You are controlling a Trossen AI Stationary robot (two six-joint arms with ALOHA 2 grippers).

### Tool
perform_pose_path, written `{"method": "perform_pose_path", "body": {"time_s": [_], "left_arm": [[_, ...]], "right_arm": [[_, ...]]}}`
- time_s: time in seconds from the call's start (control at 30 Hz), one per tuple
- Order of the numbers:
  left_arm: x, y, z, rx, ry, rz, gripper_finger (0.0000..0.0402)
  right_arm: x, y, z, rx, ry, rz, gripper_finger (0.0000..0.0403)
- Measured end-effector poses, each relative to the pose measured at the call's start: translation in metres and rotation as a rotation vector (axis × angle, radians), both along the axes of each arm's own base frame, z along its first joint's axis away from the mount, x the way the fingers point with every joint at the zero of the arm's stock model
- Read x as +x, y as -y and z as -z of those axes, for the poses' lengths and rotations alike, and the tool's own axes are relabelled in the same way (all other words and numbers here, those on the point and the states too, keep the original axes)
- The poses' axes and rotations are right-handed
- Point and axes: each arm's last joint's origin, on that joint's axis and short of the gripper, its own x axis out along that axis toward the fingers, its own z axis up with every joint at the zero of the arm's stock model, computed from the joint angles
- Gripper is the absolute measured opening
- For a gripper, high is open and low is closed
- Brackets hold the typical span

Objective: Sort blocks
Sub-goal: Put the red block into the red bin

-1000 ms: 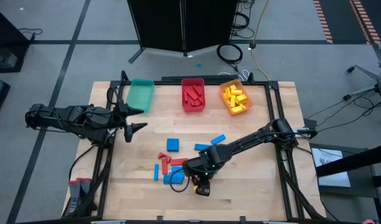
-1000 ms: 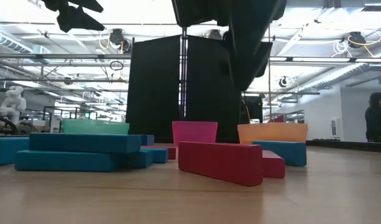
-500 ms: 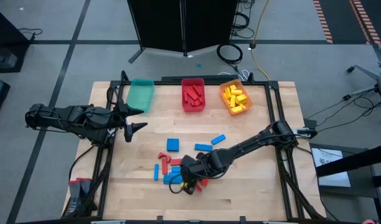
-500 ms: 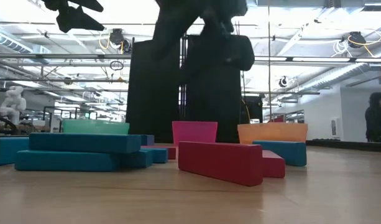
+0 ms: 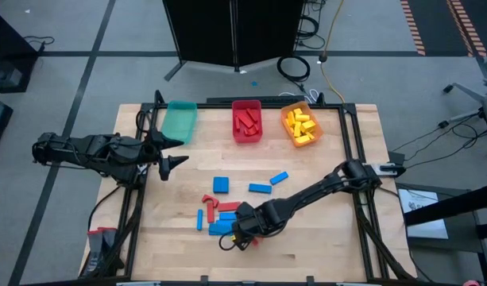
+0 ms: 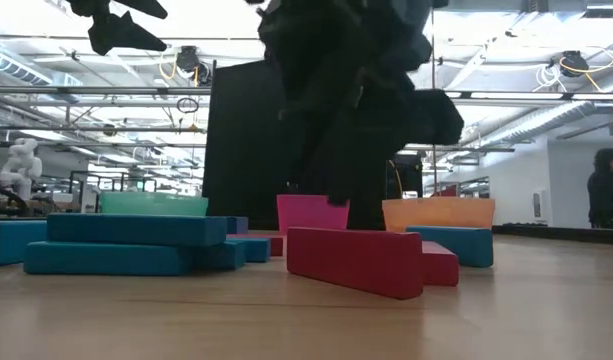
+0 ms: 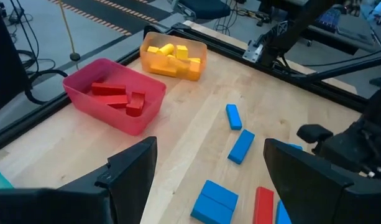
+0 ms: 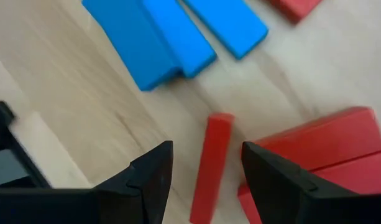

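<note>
Right hand [image 8: 202,180] hovers half-open, empty, over a thin red block [image 8: 212,165] lying between its fingers, seemingly untouched.

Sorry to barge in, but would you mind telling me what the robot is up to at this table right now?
It is sorting toy blocks by colour. The red bin and orange bin already hold red and yellow blocks; the teal bin looks empty. The right end effector is open, low over the leftover pile, its fingers on either side of a thin red block, with blue blocks nearby. The left end effector waits, open, by the table's left edge, holding nothing.
</note>
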Motion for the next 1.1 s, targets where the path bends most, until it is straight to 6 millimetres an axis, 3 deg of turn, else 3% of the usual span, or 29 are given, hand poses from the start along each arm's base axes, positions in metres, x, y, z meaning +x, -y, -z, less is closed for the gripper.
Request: {"method": "perform_pose_path", "body": {"time_s": [0.4,0.5,0.6,0.67,0.7,0.83,0.97,1.1], "left_arm": [[0.000,0.000,0.000,-0.024,0.007,-0.009,0.0302],[0.000,0.000,0.000,-0.024,0.007,-0.009,0.0302],[0.000,0.000,0.000,-0.024,0.007,-0.009,0.0302],[0.000,0.000,0.000,-0.024,0.007,-0.008,0.0302],[0.000,0.000,0.000,-0.024,0.007,-0.008,0.0302],[0.000,0.000,0.000,-0.016,0.003,-0.005,0.0302],[-0.001,0.000,0.003,-0.011,-0.030,-0.006,0.0302],[-0.002,0.000,0.005,-0.007,-0.050,-0.006,0.0302]], "right_arm": [[0.003,-0.018,0.039,0.018,-0.055,-0.019,0.0185],[0.002,-0.018,0.044,0.028,-0.093,0.005,0.0159],[0.001,-0.017,0.045,0.013,-0.104,0.011,0.0098],[-0.001,-0.016,0.044,0.005,-0.109,0.013,0.0044],[-0.001,-0.016,0.044,0.000,-0.111,0.009,0.0038],[0.000,-0.013,0.044,-0.004,-0.115,0.016,0.0038],[0.004,-0.014,0.032,-0.042,-0.080,-0.010,0.0038],[0.015,-0.001,-0.002,-0.092,-0.034,-0.031,0.0038]]}}
